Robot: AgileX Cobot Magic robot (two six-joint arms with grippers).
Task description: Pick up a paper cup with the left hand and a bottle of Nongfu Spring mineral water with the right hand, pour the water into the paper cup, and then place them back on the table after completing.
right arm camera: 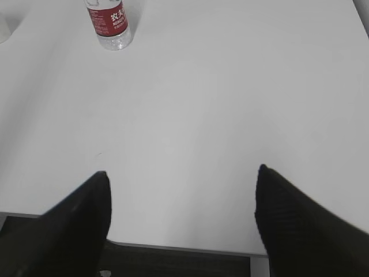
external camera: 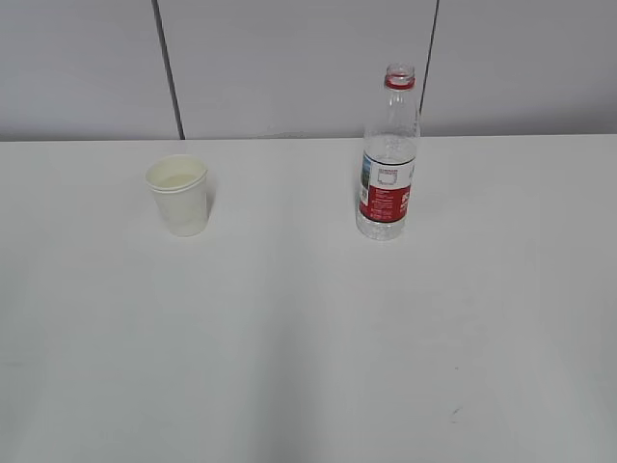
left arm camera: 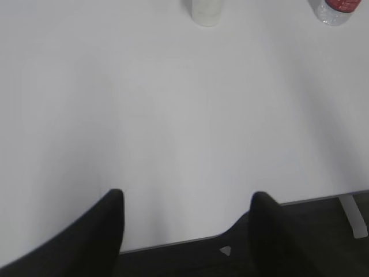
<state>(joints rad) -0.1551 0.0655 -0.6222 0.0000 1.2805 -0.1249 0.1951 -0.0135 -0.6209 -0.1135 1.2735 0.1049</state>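
Note:
A white paper cup [external camera: 178, 196] stands upright on the white table [external camera: 308, 338], left of centre. The uncapped Nongfu Spring bottle [external camera: 388, 159], clear with a red label and red neck ring, stands upright to its right; little water shows in it. In the left wrist view the cup's base [left arm camera: 206, 11] and the bottle's base [left arm camera: 336, 11] sit at the top edge, far from my left gripper [left arm camera: 187, 199], which is open and empty over the table's near edge. My right gripper [right arm camera: 181, 176] is open and empty too, with the bottle [right arm camera: 109, 26] far off at top left. Neither arm shows in the exterior view.
A grey panelled wall [external camera: 308, 68] runs behind the table. The table's near edge [left arm camera: 190, 241] and the dark floor below it appear in both wrist views. A small dark speck [external camera: 455, 412] marks the tabletop at front right.

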